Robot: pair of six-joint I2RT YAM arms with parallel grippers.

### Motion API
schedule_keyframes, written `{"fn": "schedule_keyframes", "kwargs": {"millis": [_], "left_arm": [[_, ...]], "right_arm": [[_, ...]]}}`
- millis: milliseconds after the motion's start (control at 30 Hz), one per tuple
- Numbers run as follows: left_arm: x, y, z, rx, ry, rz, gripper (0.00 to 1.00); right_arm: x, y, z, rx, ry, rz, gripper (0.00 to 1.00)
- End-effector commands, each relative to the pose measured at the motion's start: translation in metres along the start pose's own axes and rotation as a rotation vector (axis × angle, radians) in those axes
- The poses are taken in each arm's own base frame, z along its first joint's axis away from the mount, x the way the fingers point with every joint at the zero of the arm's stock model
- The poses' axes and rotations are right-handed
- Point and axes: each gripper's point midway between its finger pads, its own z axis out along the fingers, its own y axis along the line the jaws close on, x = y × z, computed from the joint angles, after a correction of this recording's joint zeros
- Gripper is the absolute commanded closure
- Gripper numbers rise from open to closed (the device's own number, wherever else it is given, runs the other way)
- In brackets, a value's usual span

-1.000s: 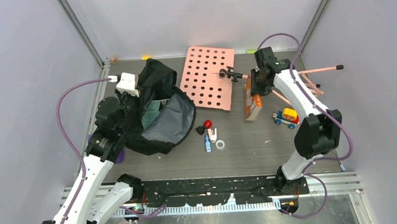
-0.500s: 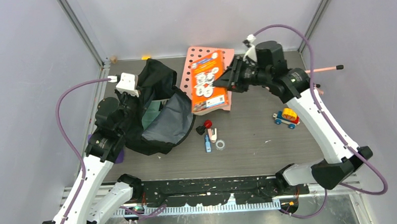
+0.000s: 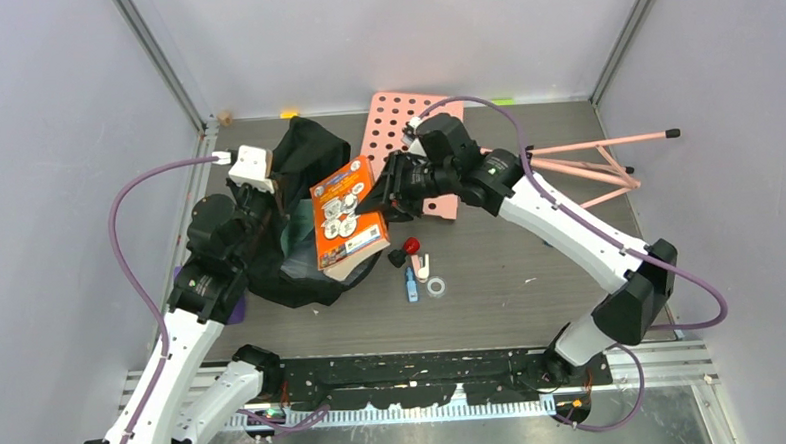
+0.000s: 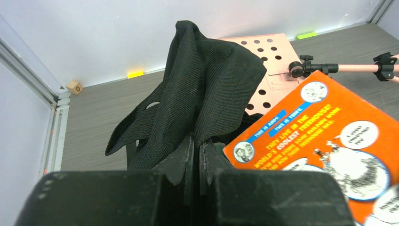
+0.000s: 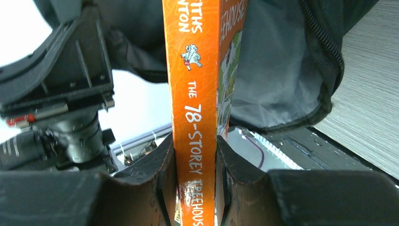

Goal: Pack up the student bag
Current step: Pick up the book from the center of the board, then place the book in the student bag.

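Student bag (image 3: 311, 150) sits on the left part of the counter (image 3: 533, 306), mouth open toward the middle, grey lining showing. Left fingers (image 4: 188, 153) closed, pinching a fold of its black fabric. Right fingers (image 5: 165, 155) clamp the spine of an orange book (image 3: 347, 224), held over the bag's opening.

Left arm bent, reaching to the far left, left gripper (image 4: 194, 146) pinched tight on the student bag (image 4: 207, 80) fabric. Right arm stretched left across centre, right gripper (image 5: 195, 155) clamped on orange book (image 5: 195, 70), one finger either side.
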Motion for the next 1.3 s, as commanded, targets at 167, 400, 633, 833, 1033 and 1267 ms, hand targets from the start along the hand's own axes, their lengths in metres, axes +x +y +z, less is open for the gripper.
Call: {"fn": "schedule_keyframes", "kwargs": {"millis": [167, 400, 633, 833, 1033, 1267], "left_arm": [[-0.005, 0.000, -0.004, 0.001, -0.026, -0.005, 1.00], [-0.007, 0.000, -0.005, 0.003, -0.032, -0.005, 1.00], [-0.008, 0.000, -0.006, 0.003, -0.038, -0.006, 1.00], [-0.009, 0.001, -0.007, 0.000, -0.041, -0.007, 1.00], [-0.009, 0.001, -0.007, -0.003, -0.044, -0.007, 1.00], [-0.009, 0.001, -0.007, -0.004, -0.041, -0.007, 1.00]], "right_arm": [[-0.046, 0.038, 0.034, -0.178, -0.176, 0.212, 0.99], [-0.070, 0.023, 0.052, -0.129, -0.288, 0.372, 1.00], [-0.082, 0.035, 0.072, -0.159, -0.340, 0.418, 1.00], [-0.074, 0.023, 0.099, -0.081, -0.345, 0.389, 1.00], [-0.070, -0.028, 0.103, 0.089, -0.454, 0.371, 1.00], [-0.069, -0.048, 0.114, 0.164, -0.494, 0.327, 1.00]]}}
